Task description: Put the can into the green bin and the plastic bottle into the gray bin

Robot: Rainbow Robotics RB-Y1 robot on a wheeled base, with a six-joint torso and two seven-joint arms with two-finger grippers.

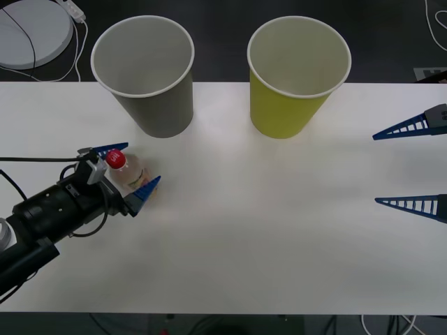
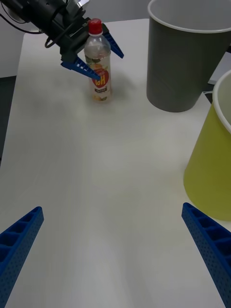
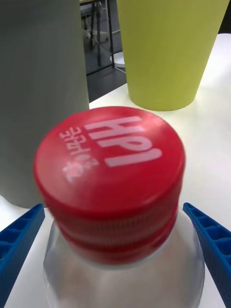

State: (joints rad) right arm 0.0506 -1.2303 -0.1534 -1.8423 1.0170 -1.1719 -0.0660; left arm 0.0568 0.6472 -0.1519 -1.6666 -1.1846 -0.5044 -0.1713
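The plastic bottle [image 1: 130,174] stands upright on the left part of the table, clear with a red cap [image 3: 110,154] and a red-yellow label [image 2: 100,79]. My left gripper [image 1: 126,168] is open, with one blue finger on each side of the bottle just below the cap. Behind the bottle stands the gray bin [image 1: 157,105], and the green bin [image 1: 286,108] is to its right. Both are upright with white insides. Over the table's right edge my right gripper [image 1: 376,169] hangs open and holds nothing. The can is out of view.
A white table [image 1: 244,230] carries everything, with bare surface between the two arms. Off the table at the back left lies a round white disc [image 1: 28,31] with a cable. The floor beyond the table's far edge is dark.
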